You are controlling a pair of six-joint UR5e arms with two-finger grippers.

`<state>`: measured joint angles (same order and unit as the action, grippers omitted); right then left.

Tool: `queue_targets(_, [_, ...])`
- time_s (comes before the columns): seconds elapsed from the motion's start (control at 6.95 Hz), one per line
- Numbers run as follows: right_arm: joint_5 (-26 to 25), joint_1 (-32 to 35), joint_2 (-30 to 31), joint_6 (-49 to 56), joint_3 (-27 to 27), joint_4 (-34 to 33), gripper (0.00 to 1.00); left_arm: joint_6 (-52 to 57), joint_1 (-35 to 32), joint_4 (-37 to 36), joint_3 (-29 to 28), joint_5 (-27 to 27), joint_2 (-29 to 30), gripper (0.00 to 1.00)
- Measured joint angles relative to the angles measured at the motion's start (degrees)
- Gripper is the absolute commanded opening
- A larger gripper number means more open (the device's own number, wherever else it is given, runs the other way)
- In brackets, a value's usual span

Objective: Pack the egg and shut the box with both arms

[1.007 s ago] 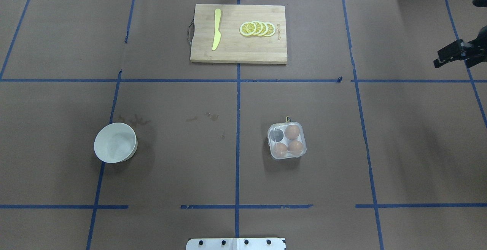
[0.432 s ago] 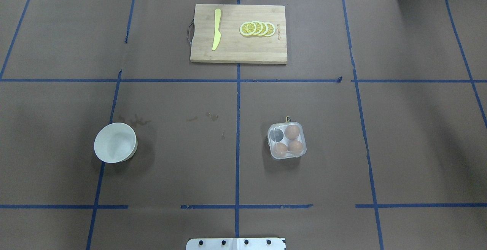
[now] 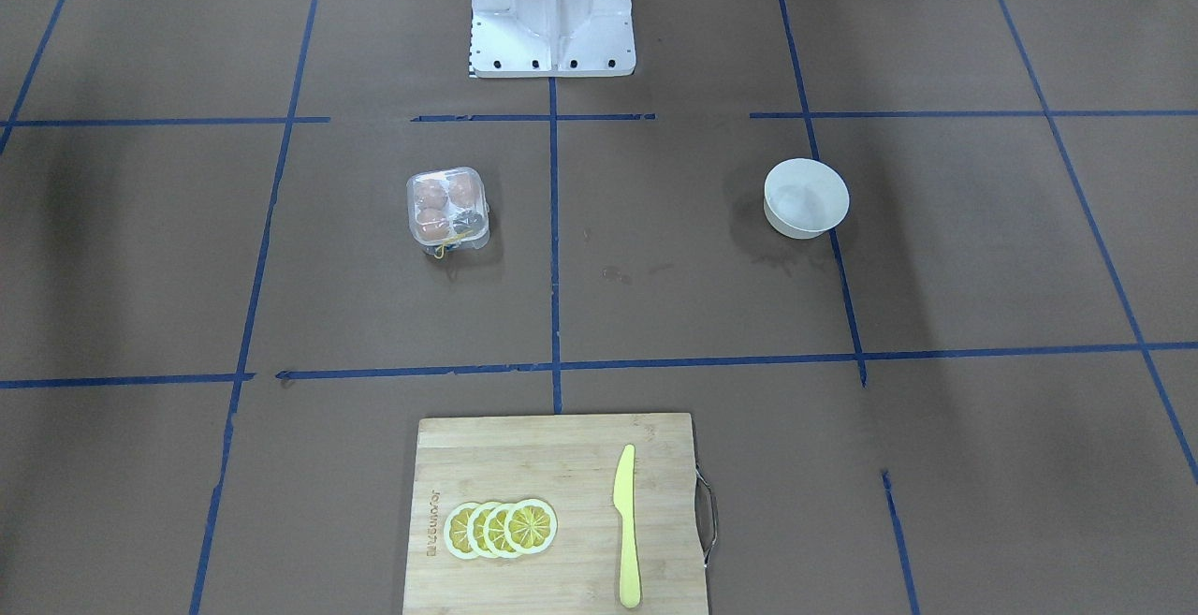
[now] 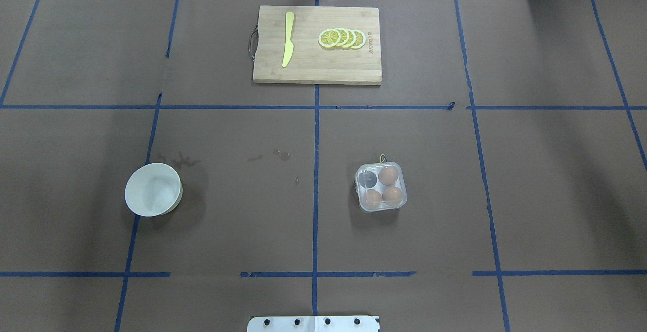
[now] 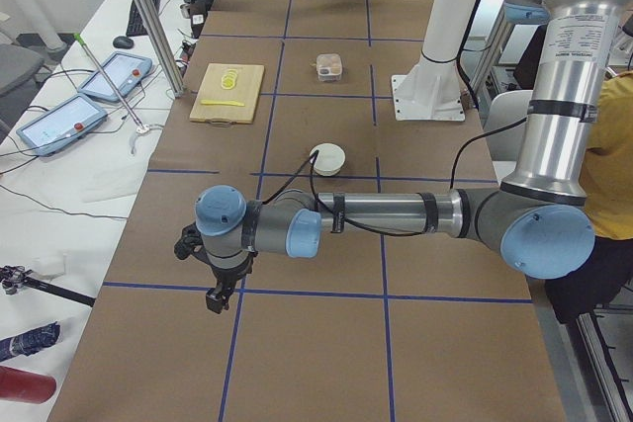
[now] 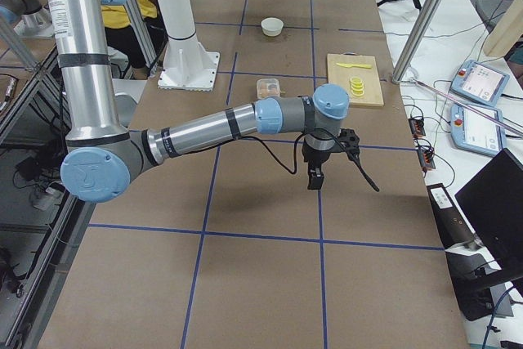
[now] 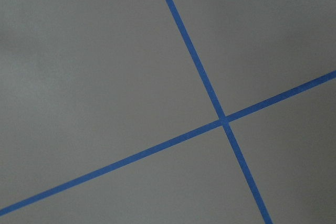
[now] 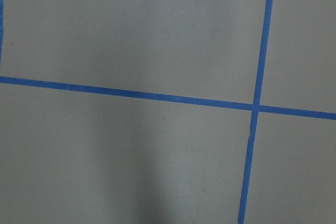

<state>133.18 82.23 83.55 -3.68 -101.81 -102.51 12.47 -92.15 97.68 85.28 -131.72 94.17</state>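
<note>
- Eggs point(image 4: 388, 175), three small, smooth, brown-orange hen's eggs, each sit in a cup of the small clear plastic four-cup box point(image 4: 358, 188). The fourth cup looks dark grey.
- The box's clear hinged lid appears to lie down over the cups, and a bit of yellow point(image 4: 382, 158) sticks out at one edge.
- The box stands on the brown paper-covered surface point(image 4: 242, 231), well apart from both sets of jaws and touched by neither.
- The left jaws, black and open-framed, hang from the grey and silver left arm point(image 5: 386, 214). They point down high above a crossing of blue tape lines point(image 4: 316, 135). Whether they are parted or closed cannot be told, and nothing shows between them.
- The round white bowl point(image 4: 151, 190) lies between the left jaws and the box in the exterior left view.
- The right jaws hang from the grey and silver right arm point(image 6: 212, 127), pointing down near a blue line. How far they are parted cannot be told either.
- Seen from the right end, the box lies beyond the right jaws, past the arm's forearm.
- Both wrist views show only brown surface and crossing blue tape.
- The rectangular wooden cutting board point(image 4: 313, 72) lies far from both jaws. It carries a yellow plastic knife point(image 4: 287, 39) and a row of overlapping yellow lemon slices point(image 4: 342, 38).
- The fixed white metal base point(image 3: 552, 7) stands at the robot's edge of the surface.
</note>
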Motion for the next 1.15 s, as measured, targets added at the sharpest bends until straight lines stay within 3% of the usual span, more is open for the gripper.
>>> queue_targets(0.43, [-0.26, -0.33, 0.20, 0.62, 2.96, 0.47, 1.00, -9.49, 0.19, 0.30, 6.55, -0.08, -5.50, 1.00])
queue_targets(1.15, [0.58, -0.23, 0.41, 2.02, 4.27, 0.55, 1.00, -9.97, 0.40, 0.59, 5.15, 0.13, -5.02, 1.00])
